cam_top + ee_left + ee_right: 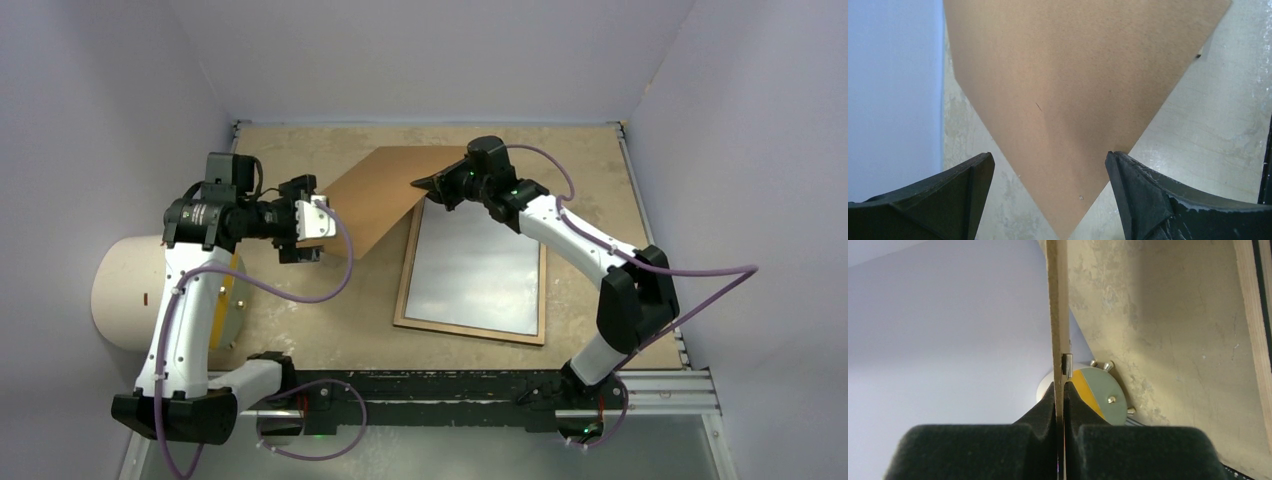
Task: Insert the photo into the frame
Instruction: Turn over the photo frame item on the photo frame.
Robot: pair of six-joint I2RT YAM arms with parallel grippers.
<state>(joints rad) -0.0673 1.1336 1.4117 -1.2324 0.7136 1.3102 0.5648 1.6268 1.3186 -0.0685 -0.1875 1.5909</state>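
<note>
Step in hand, by assessment: clearing the frame's back so that the photo can go in.

At far left stands a cream cylinder with a yellow-and-green end disc (pixel 125 290). The left gripper (pixel 315 222), fingers spread, straddles the lower corner of the plain brown rectangular backing board (pixel 385 195), which is held tilted above the table (pixel 330 330). The right gripper (pixel 428 185) is pressed together on the board's right-hand edge. The thin rectangular wood-brown frame (pixel 470 332) lies flat, right of centre. Whether its pale grey inner panel (pixel 475 268) is the photo's back or the pane cannot be told.

Next move: the left wrist probably must turn its pads toward the board's faces before closing.

Only the right wrist view shows the board edge-on between the pads, with a small metal tab (pixel 1067 365). Only the top view shows the whole frame.
</note>
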